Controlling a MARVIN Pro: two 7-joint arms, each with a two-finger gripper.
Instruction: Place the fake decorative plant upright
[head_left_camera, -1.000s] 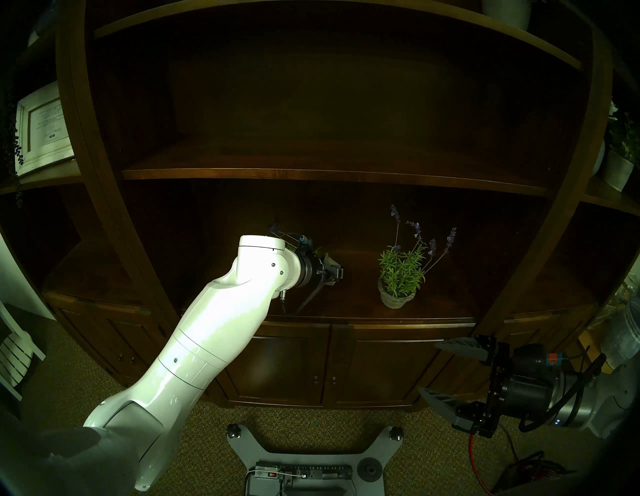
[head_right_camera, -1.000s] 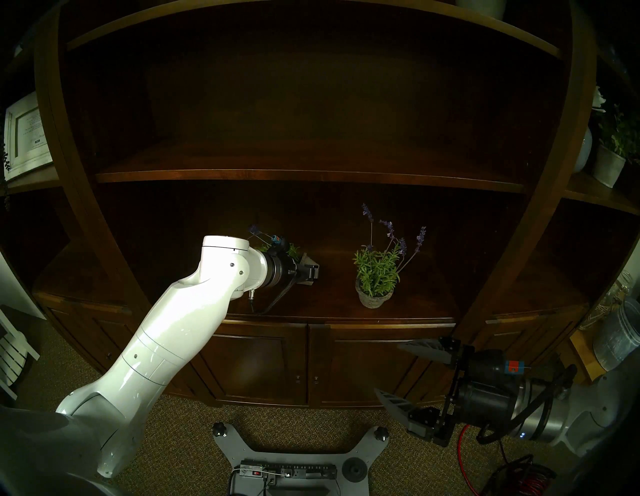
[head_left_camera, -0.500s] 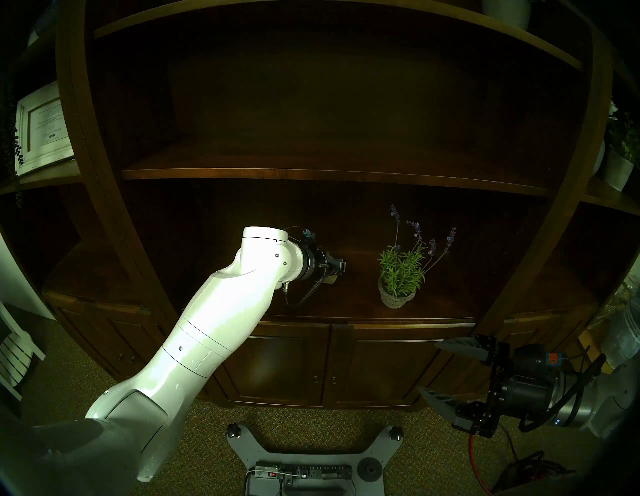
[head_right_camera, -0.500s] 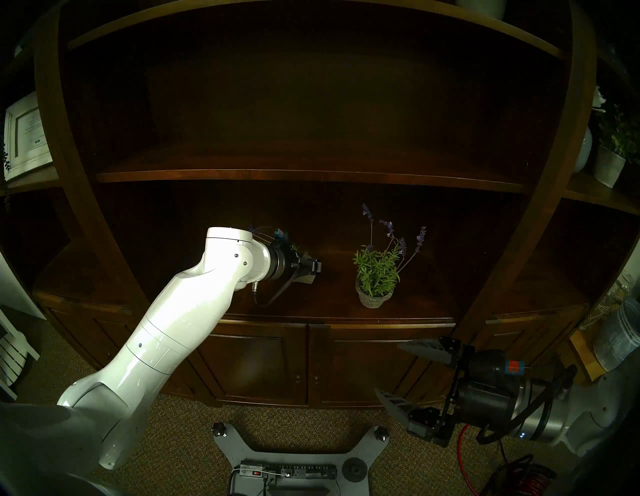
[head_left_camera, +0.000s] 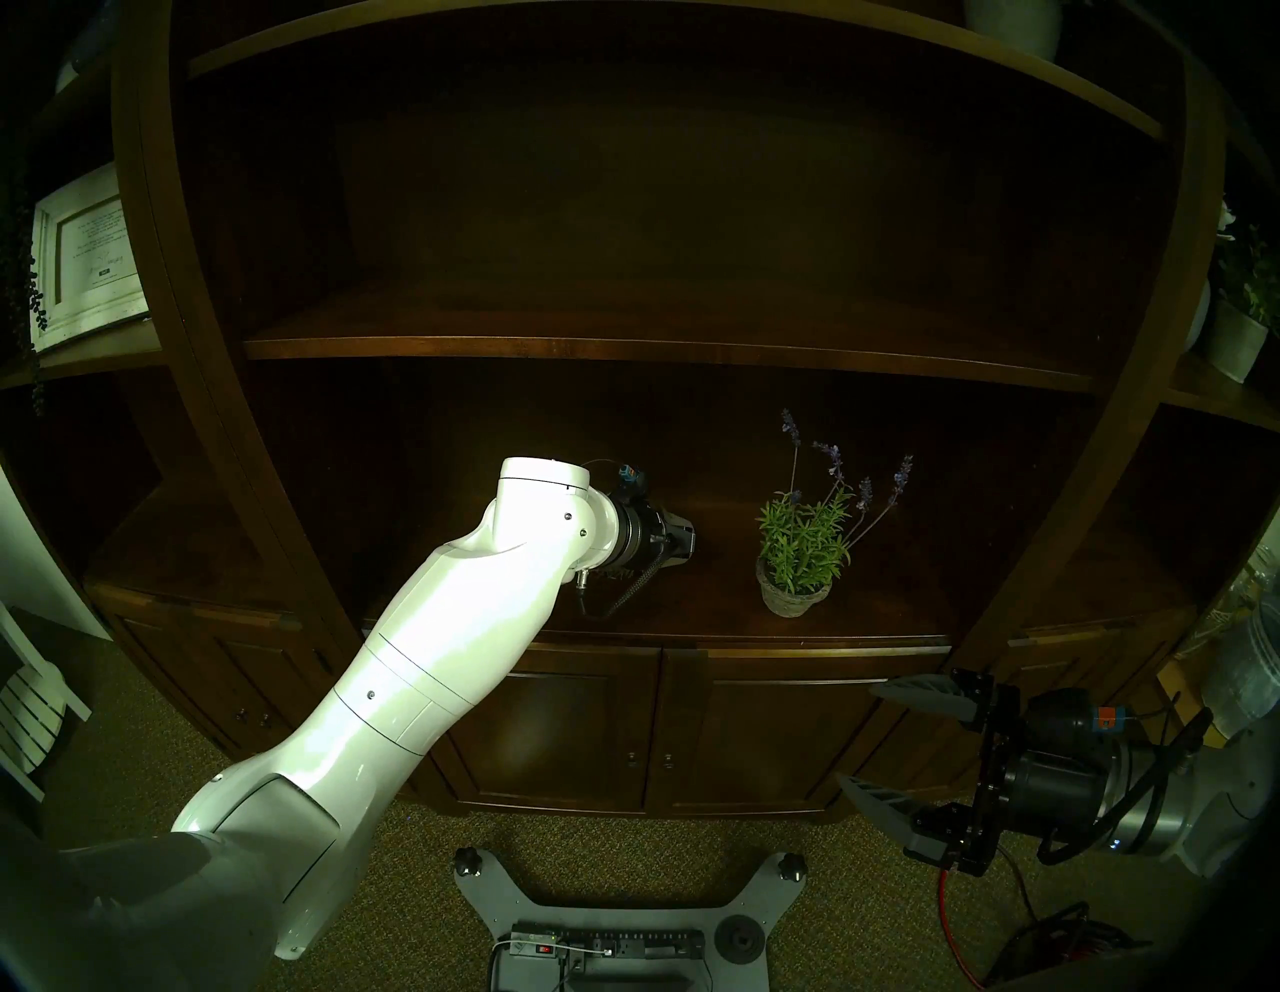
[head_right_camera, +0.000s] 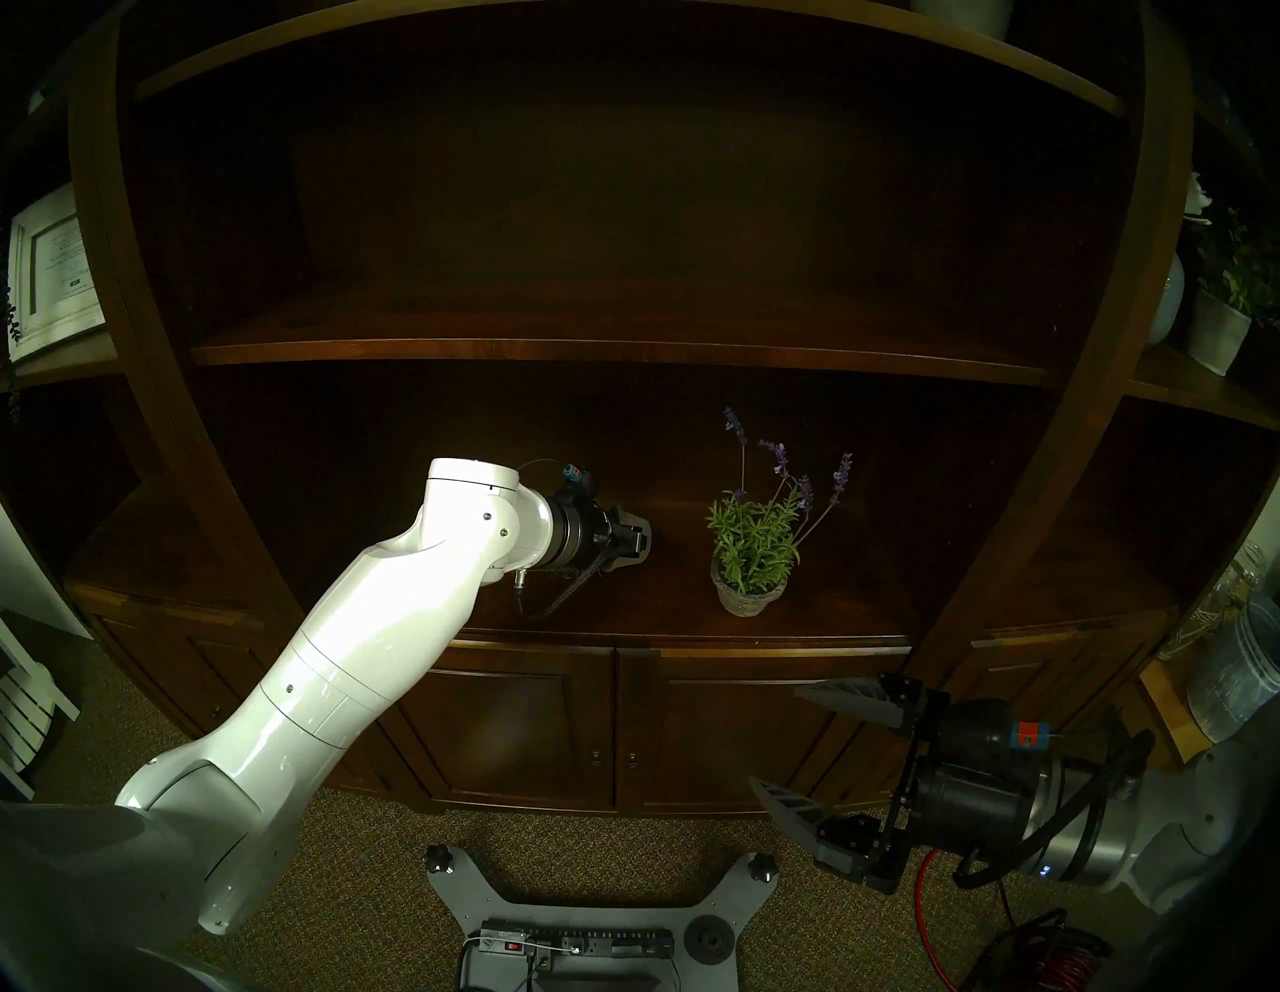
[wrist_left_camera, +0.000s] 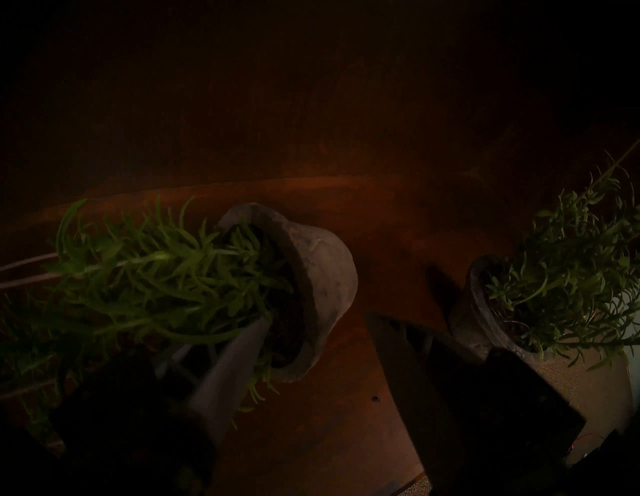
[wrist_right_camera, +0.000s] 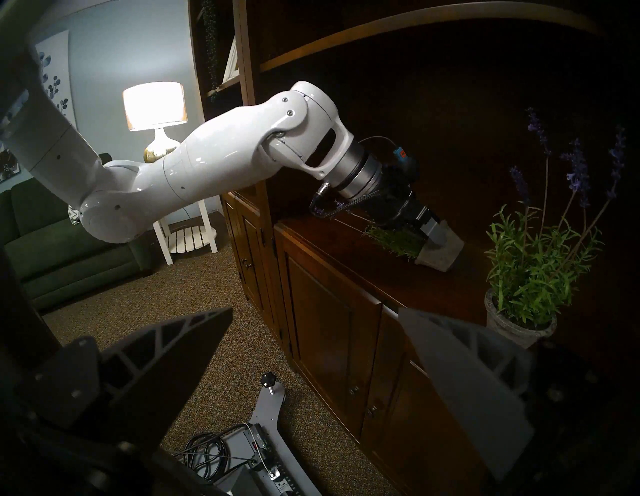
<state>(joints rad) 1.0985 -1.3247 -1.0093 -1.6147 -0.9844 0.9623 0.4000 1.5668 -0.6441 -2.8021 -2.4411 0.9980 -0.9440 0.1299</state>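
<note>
A fake lavender plant in a grey pot (wrist_left_camera: 311, 263) lies on its side on the dark wood shelf (head_left_camera: 699, 609), foliage pointing left; it also shows in the right wrist view (wrist_right_camera: 443, 253). My left gripper (wrist_left_camera: 318, 318) is open and low over it. One finger (wrist_left_camera: 235, 363) is at the pot's mouth and the other (wrist_left_camera: 398, 353) is just outside the pot's wall, with a gap. In the head view the left gripper (head_left_camera: 682, 540) hides most of the pot. My right gripper (head_left_camera: 859, 734) is open and empty in front of the cabinet doors.
A second lavender plant (head_left_camera: 796, 547) stands upright in its pot to the right of the fallen one, close to the left gripper's right finger. A shelf board (head_left_camera: 623, 346) runs overhead. The robot base (head_left_camera: 609, 900) and cables lie on the carpet below.
My left arm has moved right and forward, bringing the gripper over the fallen pot, which is now mostly covered in the head views. The right arm has not moved.
</note>
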